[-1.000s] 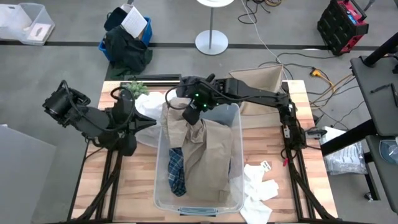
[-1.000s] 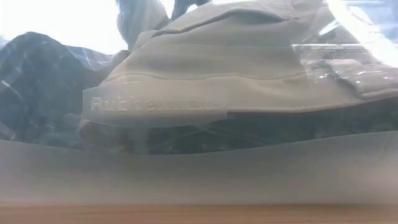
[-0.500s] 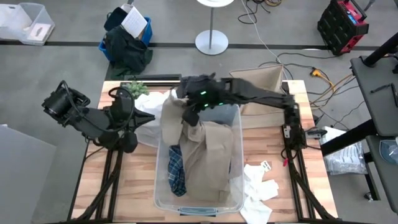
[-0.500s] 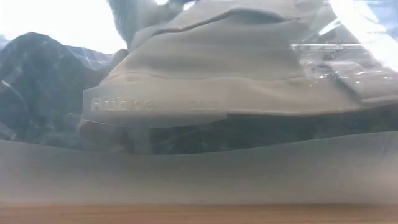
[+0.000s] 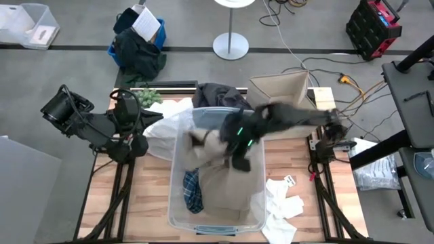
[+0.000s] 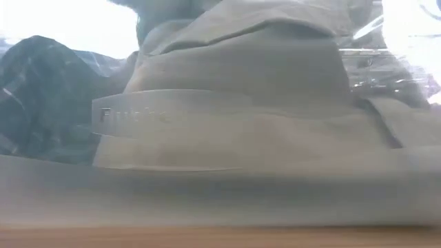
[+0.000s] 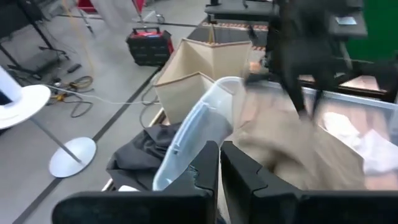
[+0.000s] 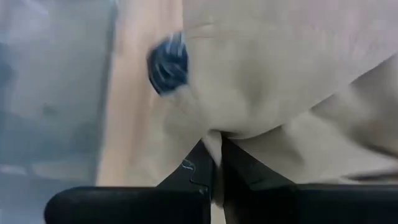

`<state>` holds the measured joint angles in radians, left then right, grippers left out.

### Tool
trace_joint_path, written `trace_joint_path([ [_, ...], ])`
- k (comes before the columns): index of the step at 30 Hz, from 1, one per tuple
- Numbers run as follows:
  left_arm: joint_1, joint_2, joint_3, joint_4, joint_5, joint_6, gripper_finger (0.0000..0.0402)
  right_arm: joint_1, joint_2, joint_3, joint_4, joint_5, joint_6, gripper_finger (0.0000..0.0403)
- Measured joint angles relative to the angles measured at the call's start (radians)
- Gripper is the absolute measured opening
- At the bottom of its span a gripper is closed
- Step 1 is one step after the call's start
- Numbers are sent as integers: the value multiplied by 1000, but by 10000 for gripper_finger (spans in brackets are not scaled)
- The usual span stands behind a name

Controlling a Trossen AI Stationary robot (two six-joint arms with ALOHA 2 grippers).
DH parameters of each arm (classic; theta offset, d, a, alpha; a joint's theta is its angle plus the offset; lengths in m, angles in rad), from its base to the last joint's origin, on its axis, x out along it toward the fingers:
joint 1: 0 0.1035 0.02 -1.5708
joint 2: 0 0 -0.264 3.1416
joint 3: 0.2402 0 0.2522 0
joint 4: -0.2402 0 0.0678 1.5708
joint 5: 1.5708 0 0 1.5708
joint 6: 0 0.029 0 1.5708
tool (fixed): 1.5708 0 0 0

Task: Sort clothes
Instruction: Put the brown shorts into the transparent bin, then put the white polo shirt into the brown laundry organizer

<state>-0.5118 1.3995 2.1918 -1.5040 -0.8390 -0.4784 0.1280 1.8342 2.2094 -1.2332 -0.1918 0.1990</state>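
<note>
A clear plastic bin (image 5: 178,203) stands mid-table. In it lie the tan khaki piece (image 5: 220,183) and, at its left, the blue-and-white plaid shirt (image 5: 192,191). My right gripper (image 5: 234,154) reaches into the bin from the right and is shut on the khaki piece (image 8: 267,74). My left gripper (image 5: 141,141) is shut and holds nothing, left of the bin beside a white cloth (image 5: 160,129). A dark grey piece (image 5: 218,95) lies just behind the bin's far rim. Small white pieces (image 5: 281,203) lie on the table, near right. The low view shows the khaki piece (image 6: 241,103) through the bin wall. My right gripper pinches a raised fold of the tan khaki piece (image 8: 217,134) between its two fingers (image 8: 198,163). The fingers come slanting down from the table's right. The rest of the piece lies bunched in the bin.
A beige fabric box (image 5: 281,88) stands at the far right of the table, and a small green plant (image 5: 146,95) at the far left. Beyond the table are a small round white table and a dark bundle with a blue bag (image 5: 137,47).
My right gripper has gone from the bin's far rim toward the near and right, to the bin's middle. The khaki piece's far end was lifted over the far left rim, then drawn back and bunched inside. The dark grey piece behind the bin now shows.
</note>
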Motion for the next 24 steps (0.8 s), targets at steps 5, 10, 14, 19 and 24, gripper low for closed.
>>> trace_joint_path([
  [5,11,7,-2,4,-8,-18,0,38,83,-171,136,138,-47,9],
  [10,12,23,-2,6,12,-56,0,32,156,-216,144,214,-27,11],
  [14,12,41,-2,10,29,-87,0,36,107,-152,101,99,-7,33],
  [19,23,69,-2,38,49,-94,0,47,24,-76,37,81,28,101],
  [24,45,86,-2,92,45,-103,0,53,-86,-60,20,90,40,190],
])
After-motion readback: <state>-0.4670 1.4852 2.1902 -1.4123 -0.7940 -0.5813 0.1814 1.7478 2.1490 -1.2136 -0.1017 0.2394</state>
